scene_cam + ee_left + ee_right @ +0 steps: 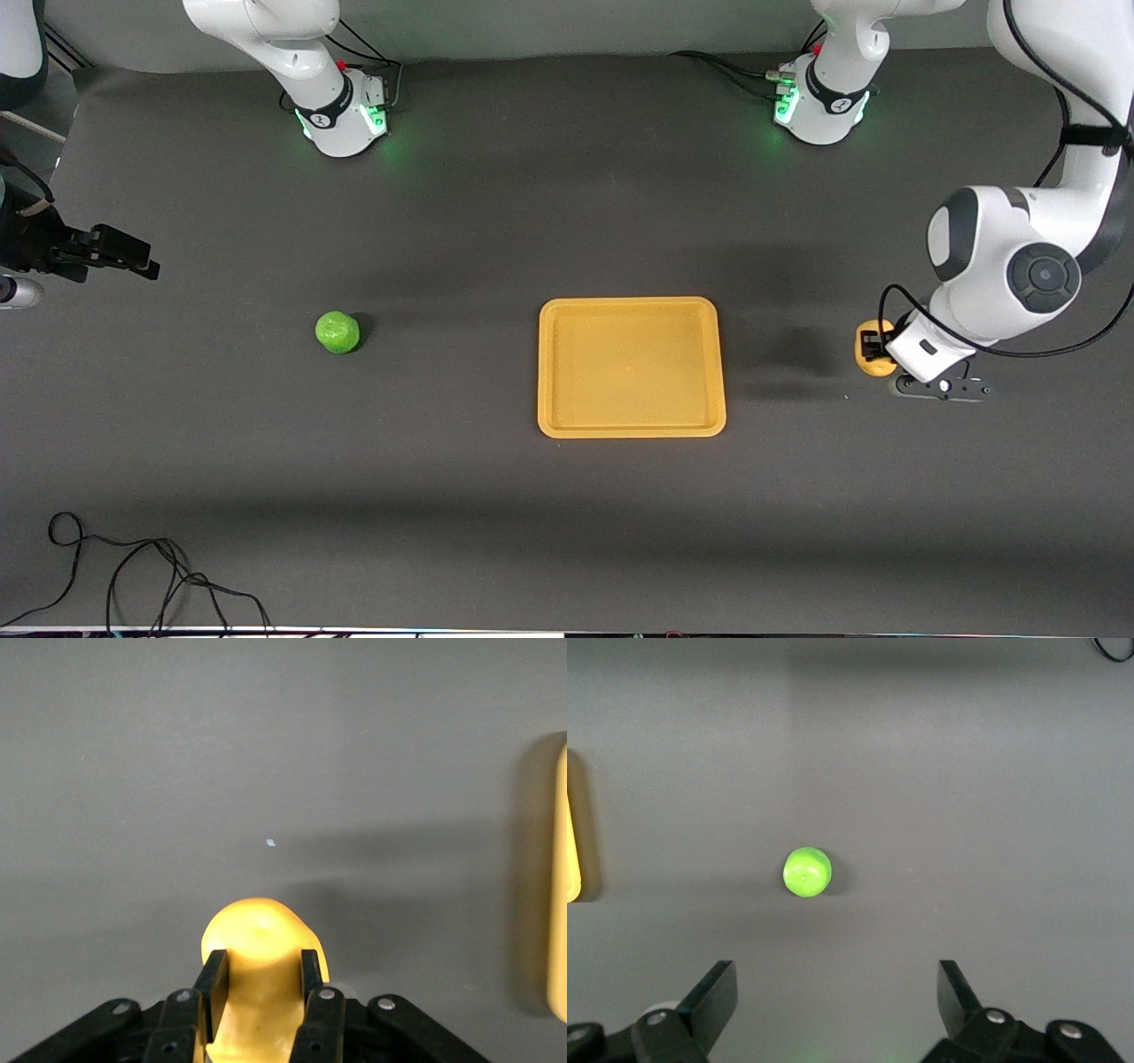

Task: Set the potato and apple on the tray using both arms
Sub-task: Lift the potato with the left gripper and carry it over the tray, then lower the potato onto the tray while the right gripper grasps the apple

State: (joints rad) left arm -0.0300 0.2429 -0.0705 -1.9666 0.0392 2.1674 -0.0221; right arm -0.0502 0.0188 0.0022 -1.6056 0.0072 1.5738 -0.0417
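Observation:
The yellow potato (pixel 866 351) sits between the fingers of my left gripper (pixel 877 347), which is shut on it well above the table, beside the tray toward the left arm's end. In the left wrist view the potato (pixel 261 935) fills the left gripper (pixel 261 967). The orange-yellow tray (pixel 631 304) lies flat mid-table with nothing on it. The green apple (pixel 337 332) rests on the table toward the right arm's end. My right gripper (pixel 133 257) hovers open and empty over that end of the table. The right wrist view shows the apple (pixel 807 872) ahead of the right gripper (pixel 835 988).
The tray's edge shows in the left wrist view (pixel 562 886) and in the right wrist view (pixel 571 859). A loose black cable (pixel 133 567) lies on the dark mat near the front camera. Both green-lit bases stand along the table's edge farthest from the front camera.

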